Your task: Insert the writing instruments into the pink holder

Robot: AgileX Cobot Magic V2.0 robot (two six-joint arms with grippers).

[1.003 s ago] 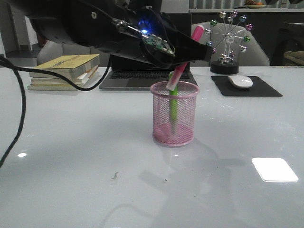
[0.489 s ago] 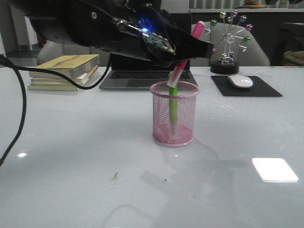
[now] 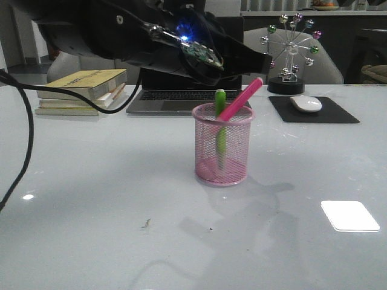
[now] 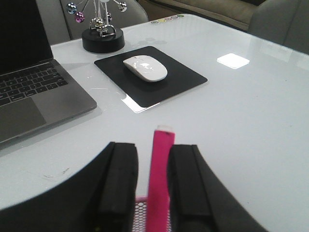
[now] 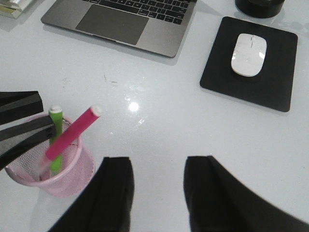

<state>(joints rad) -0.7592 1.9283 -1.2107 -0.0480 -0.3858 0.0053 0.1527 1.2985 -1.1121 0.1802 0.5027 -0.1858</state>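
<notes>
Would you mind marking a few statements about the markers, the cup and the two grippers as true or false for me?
1. Both markers stand in the pink holder. True: the pink marker and the green marker are inside.
2. The pink marker stands upright. False: it leans against the rim.
3. The left gripper clamps the pink marker. False: its fingers are apart, either side of it.
4. The right gripper is open and empty. True.
5. The mouse lies on the laptop. False: it lies on the black mouse pad.
</notes>
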